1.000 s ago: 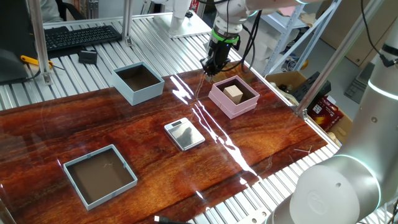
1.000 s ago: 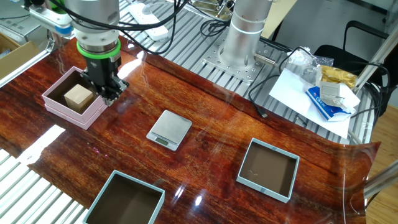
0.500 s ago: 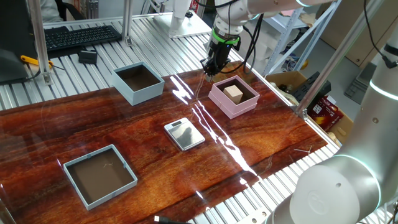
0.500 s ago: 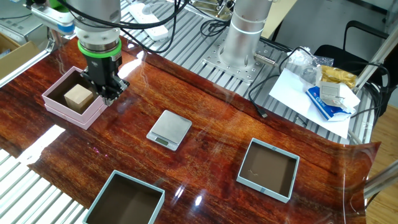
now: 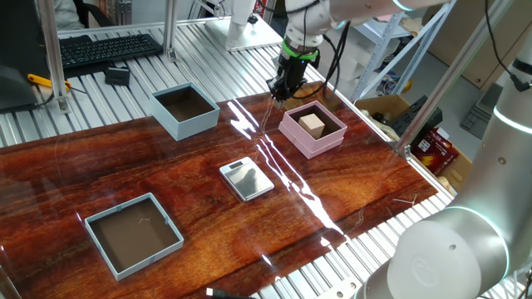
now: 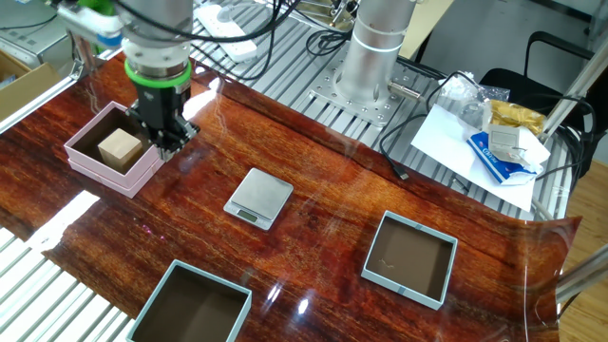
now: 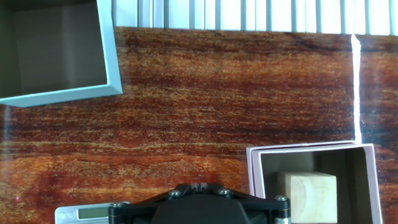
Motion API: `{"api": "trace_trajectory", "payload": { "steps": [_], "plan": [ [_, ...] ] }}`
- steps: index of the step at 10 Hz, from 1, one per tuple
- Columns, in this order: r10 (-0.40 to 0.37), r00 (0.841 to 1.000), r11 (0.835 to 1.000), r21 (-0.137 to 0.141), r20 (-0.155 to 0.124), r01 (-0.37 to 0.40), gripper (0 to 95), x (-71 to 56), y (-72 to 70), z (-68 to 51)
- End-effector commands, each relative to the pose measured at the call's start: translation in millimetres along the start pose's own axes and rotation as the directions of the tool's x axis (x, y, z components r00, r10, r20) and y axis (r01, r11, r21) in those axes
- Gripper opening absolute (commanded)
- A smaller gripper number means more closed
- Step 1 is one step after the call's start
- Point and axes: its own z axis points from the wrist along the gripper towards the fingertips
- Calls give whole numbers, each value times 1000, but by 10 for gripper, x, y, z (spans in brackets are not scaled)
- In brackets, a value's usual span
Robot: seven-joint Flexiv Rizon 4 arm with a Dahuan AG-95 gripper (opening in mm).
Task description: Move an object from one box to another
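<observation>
I count one wooden cube [image 6: 120,147], one pink box [image 6: 87,161], two light blue boxes — the tall-walled box [image 5: 184,110] and a wider shallow tray [image 5: 133,233] — and one silver scale [image 6: 258,198]. The cube sits inside the pink box, its faces roughly square with the walls; being a cube, it has no long axis. My gripper [image 6: 167,142] hangs over bare table just outside the pink box's wall, fingers pressed together on nothing. Open wood lies between the boxes; the pink box sits near the table's edge.
</observation>
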Motion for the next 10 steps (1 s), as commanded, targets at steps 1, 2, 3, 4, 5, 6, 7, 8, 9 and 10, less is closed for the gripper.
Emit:
{"api": "trace_trajectory", "payload": {
  "steps": [1, 2, 3, 4, 5, 6, 7, 8, 9, 10],
  "plan": [
    [20, 1000, 1000, -3, -19, -20, 0, -36, -6, 24],
    [20, 1000, 1000, 1, -23, -20, 0, -36, -6, 24],
    [23, 999, 1000, 4, -23, -23, 0, -36, -6, 24],
    [25, 999, 1000, 6, -22, -25, 0, -36, -6, 24],
    [27, 999, 1000, 8, -24, -26, 0, -55, -22, 35],
    [27, 999, 1000, 7, -25, -27, 0, -91, -53, 56],
    [27, 999, 1000, -11, -40, -28, 0, -195, -156, 112],
    [24, 999, 1000, -13, -45, -25, 0, -247, -210, 138],
    [17, 999, 1000, -13, -52, -18, 0, -312, -287, 169],
    [10, 998, 1000, -14, -69, -11, 0, -361, -352, 190]
  ]
}}
